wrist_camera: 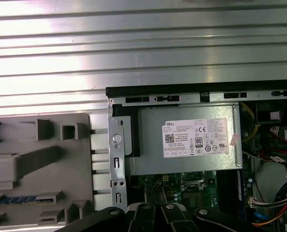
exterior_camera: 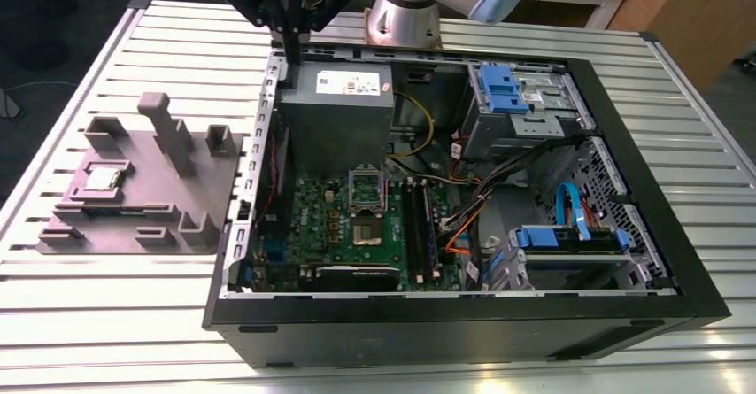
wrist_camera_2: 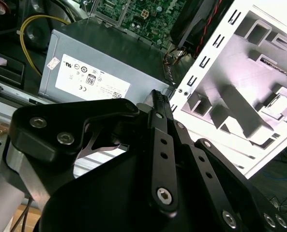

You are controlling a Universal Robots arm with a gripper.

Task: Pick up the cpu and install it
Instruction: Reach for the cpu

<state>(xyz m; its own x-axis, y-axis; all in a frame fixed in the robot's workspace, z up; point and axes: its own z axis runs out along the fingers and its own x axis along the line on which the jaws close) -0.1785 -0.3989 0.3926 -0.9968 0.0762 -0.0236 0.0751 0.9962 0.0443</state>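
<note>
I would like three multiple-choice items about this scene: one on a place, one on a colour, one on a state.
1. Where does the cpu lie? A on the grey fixture; B in the motherboard socket; C on the power supply.
2. What colour are the drive brackets? A red; B blue; C green.
3. What does the gripper hold? A a cable; B nothing; C a RAM stick.
Key: 1 A, it rests there, at the exterior view's left; 2 B, both are blue; 3 B, it hangs empty above the computer case.
</note>
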